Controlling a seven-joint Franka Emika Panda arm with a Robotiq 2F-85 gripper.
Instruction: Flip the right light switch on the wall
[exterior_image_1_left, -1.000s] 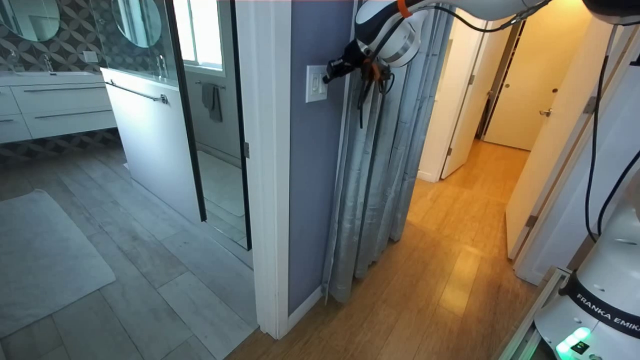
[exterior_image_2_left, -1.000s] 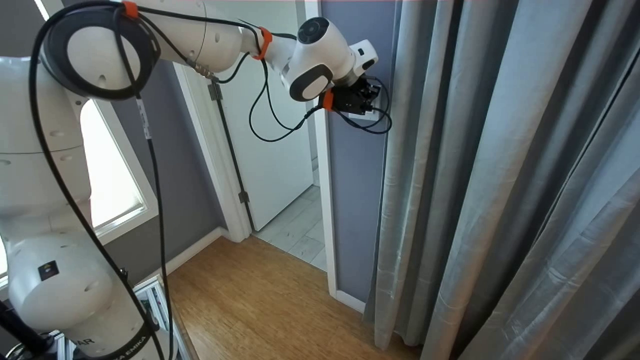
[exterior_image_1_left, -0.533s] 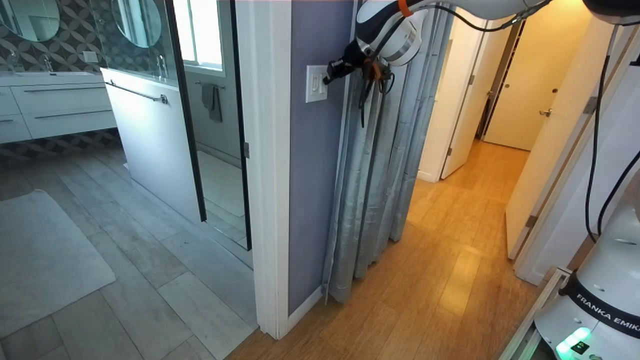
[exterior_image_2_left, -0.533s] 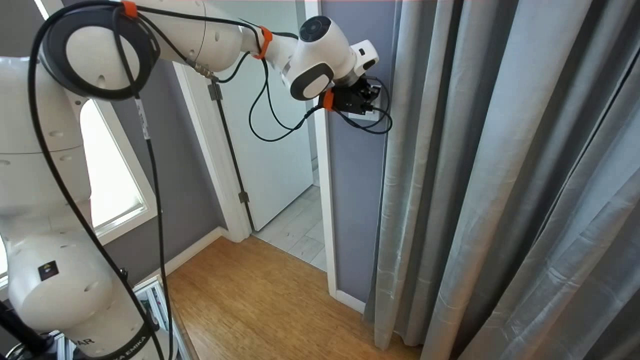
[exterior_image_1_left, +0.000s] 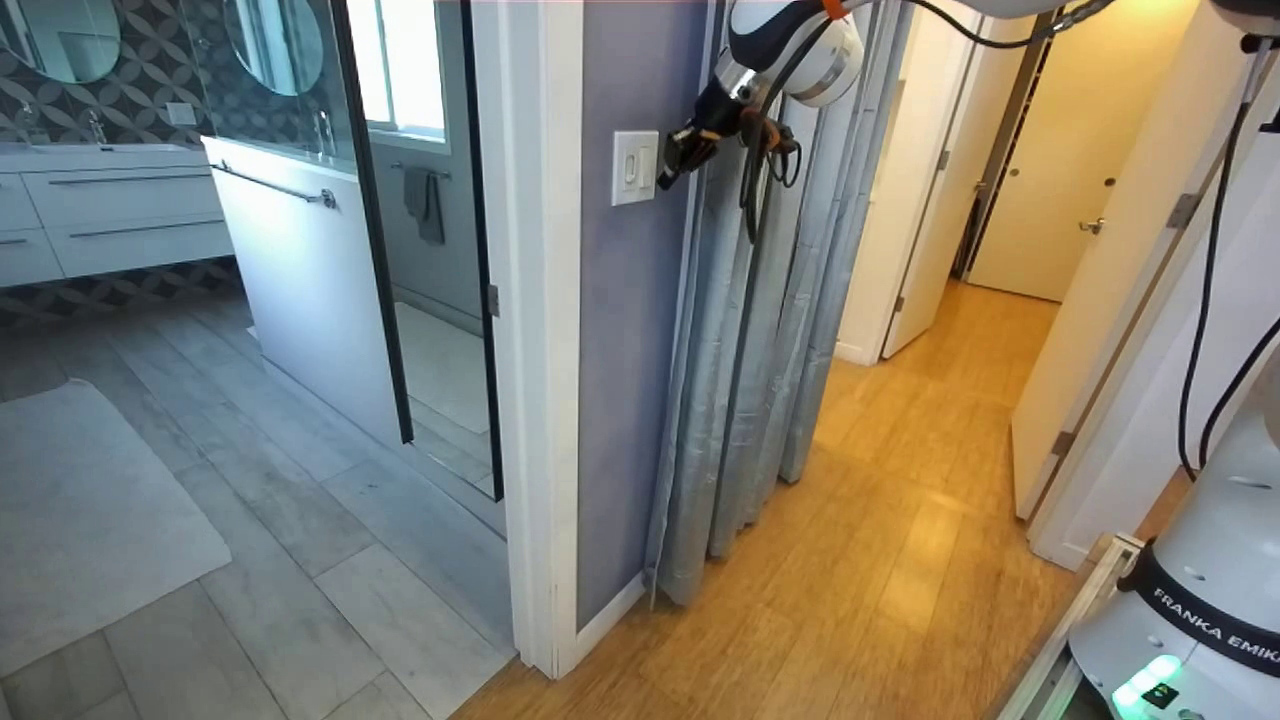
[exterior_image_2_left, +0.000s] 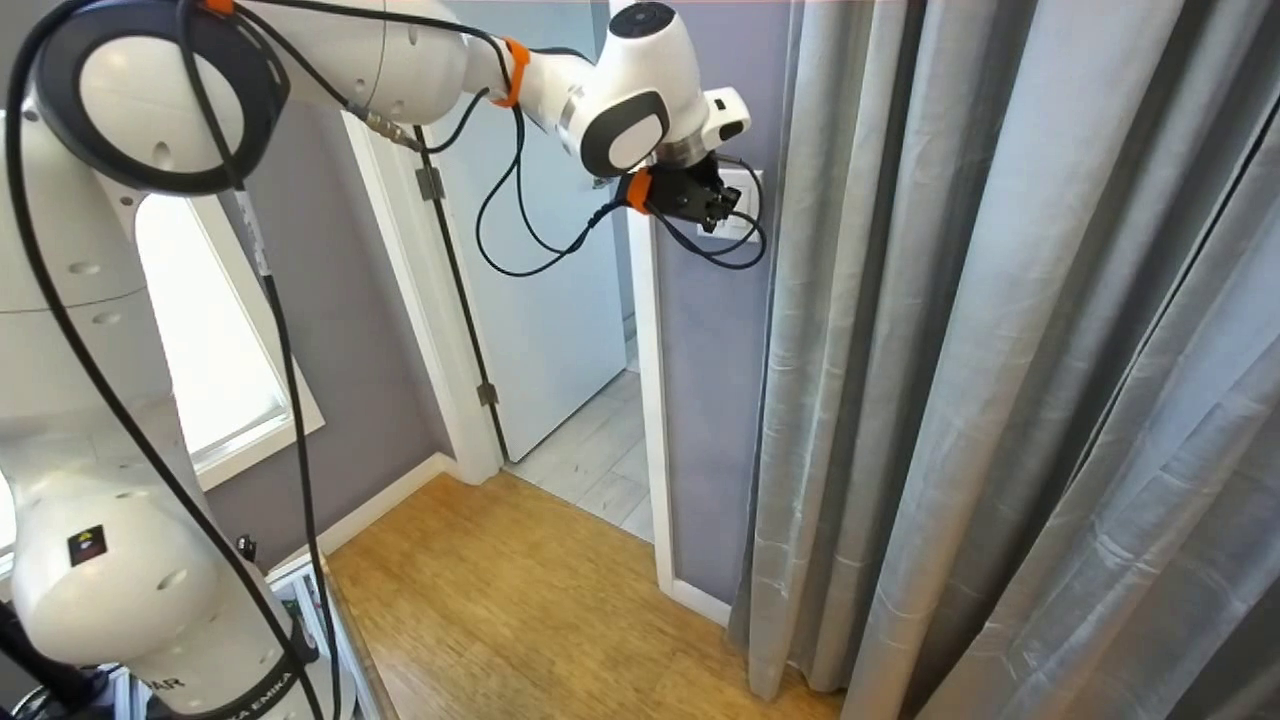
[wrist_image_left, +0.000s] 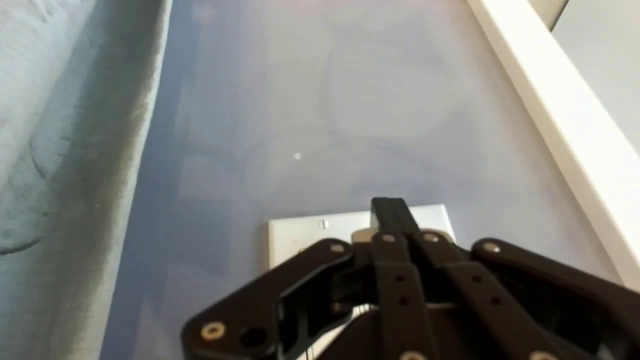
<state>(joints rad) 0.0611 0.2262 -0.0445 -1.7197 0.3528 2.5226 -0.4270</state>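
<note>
The white switch plate (exterior_image_1_left: 634, 168) is on the blue-grey wall (exterior_image_1_left: 628, 400). In an exterior view its face is uncovered, and the right light switch (exterior_image_1_left: 644, 167) shows as a small pale rocker whose position I cannot make out. The plate (exterior_image_2_left: 742, 182) is partly covered by my gripper (exterior_image_2_left: 732, 205) in an exterior view. In the wrist view the plate's upper part (wrist_image_left: 295, 235) shows and the rockers are hidden behind my fingers. My gripper (wrist_image_left: 395, 206) is shut and empty, its fingertips together in front of the plate, right of its middle. It appears a little off the plate.
The grey pleated curtain (exterior_image_1_left: 740, 350) hangs close beside the plate; it also shows in the wrist view (wrist_image_left: 60, 175). White door trim (exterior_image_1_left: 540, 350) borders the wall on its other side. Black cables (exterior_image_2_left: 545, 265) loop loosely below the wrist.
My gripper has drawn back from the plate, moving right and slightly down in an exterior view, uncovering more of it. The gripper stays shut. The room looks brighter than before.
</note>
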